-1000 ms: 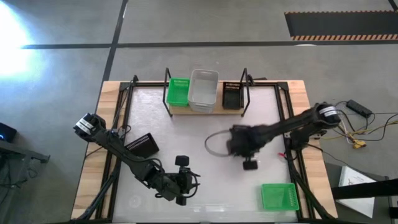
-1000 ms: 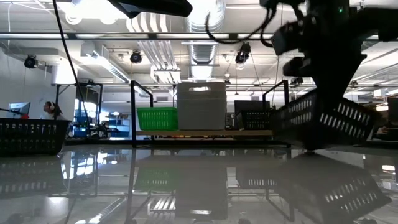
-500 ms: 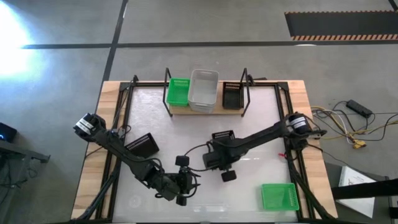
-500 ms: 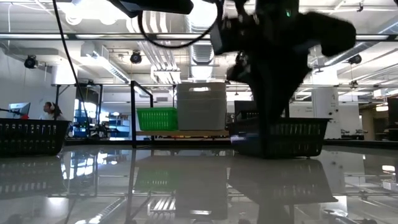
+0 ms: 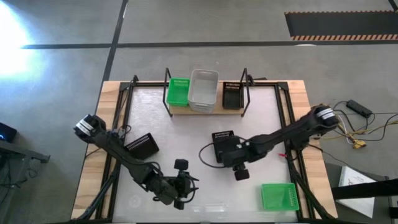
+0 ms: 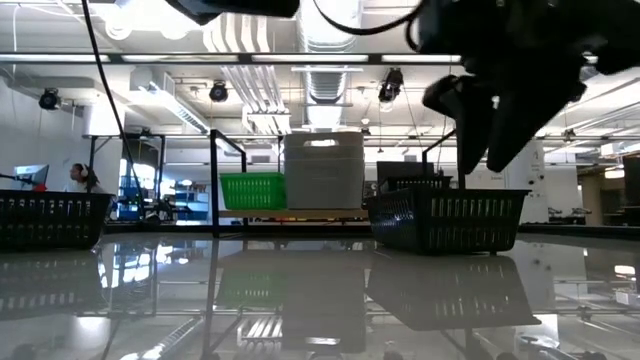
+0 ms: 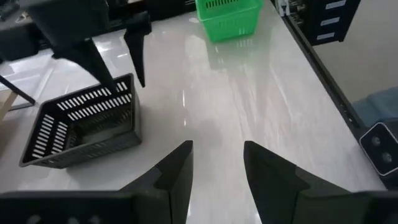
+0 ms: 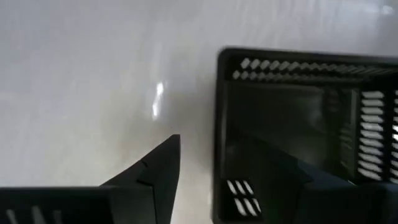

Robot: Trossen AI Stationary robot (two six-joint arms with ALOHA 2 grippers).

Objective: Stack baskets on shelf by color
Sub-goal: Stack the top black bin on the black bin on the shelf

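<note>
The right gripper (image 5: 225,151) hung over the table's (image 5: 186,134) middle, at a black basket (image 5: 222,138) that sat upright on the surface, about six o'clock from the shelf (image 5: 205,109) and well apart from it. Its jaws stood apart: in the right wrist view one finger (image 8: 155,171) lay outside the basket's (image 8: 305,130) near wall and the other seemed to be inside it, though that part was dark. In the low view the gripper (image 6: 490,140) looked raised just above the basket's (image 6: 448,218) rim, so it probably held nothing.

The left gripper (image 5: 181,191) waited near the table's front edge at about seven o'clock from that basket, fingers (image 7: 177,171) parted and bare; its wrist view showed the same black basket (image 7: 84,127) ahead.

On the shelf stood a green basket (image 5: 178,91) at the nine o'clock end, a white basket (image 5: 203,89) in the middle and another black basket (image 5: 233,94) at the three o'clock end. A further black basket (image 5: 142,145) lay on the table toward eight o'clock from the shelf, near the left arm. A second green basket (image 5: 279,196) lay at the front corner, about four o'clock from the right gripper.
</note>
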